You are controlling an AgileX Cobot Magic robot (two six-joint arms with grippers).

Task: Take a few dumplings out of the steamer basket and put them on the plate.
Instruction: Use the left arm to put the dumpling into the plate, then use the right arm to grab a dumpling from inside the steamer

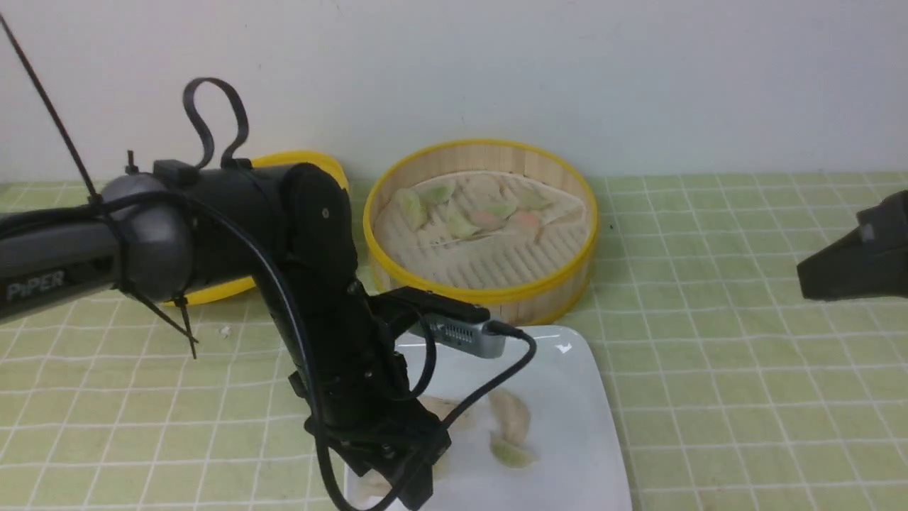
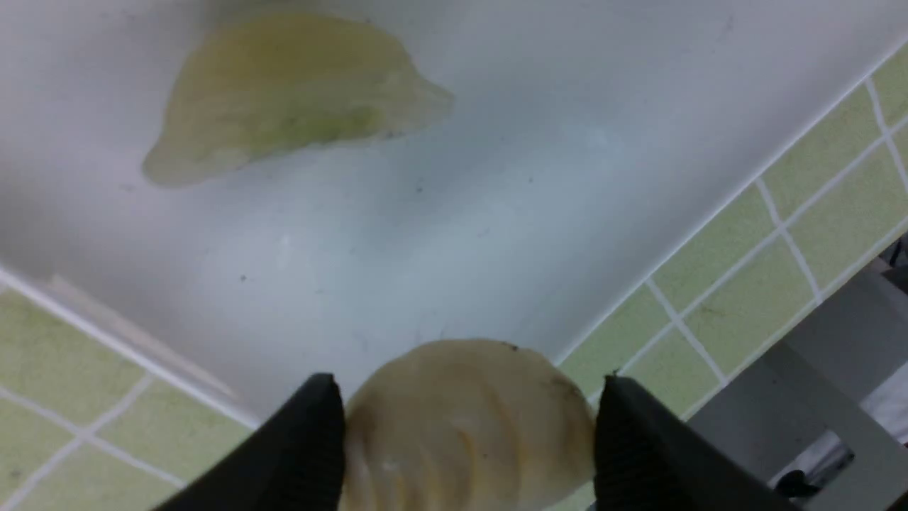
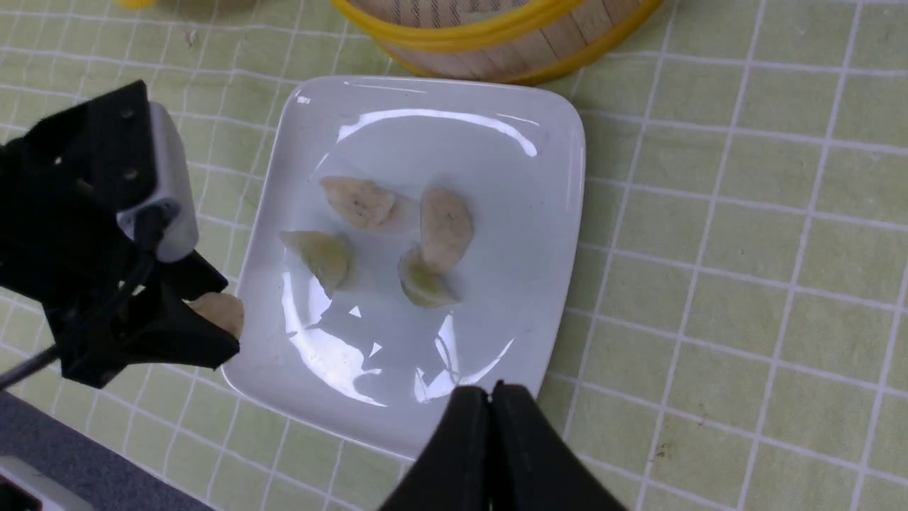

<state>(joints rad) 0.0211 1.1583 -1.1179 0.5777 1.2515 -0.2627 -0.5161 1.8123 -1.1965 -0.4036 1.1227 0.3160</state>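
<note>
Gripping one cream dumpling (image 2: 461,433) between its fingers (image 2: 298,454), my left end effector (image 2: 472,397) hangs at the near left corner of the plate (image 3: 539,177). Four other dumplings (image 3: 445,227) lie on it, two cream and two pale green. Just behind stands one steamer basket (image 1: 496,294) holding green and pink dumplings (image 1: 461,227), too blurred to count. My right end effector (image 3: 491,390) is closed and empty, off to the right. "PiPER" is printed on my left arm (image 1: 35,284). One yellow-rimmed lid (image 1: 328,167) sits behind that arm. A green cloth (image 1: 745,319) with white grid lines covers the tabletop, and a white wall (image 1: 638,71) rises behind.
</note>
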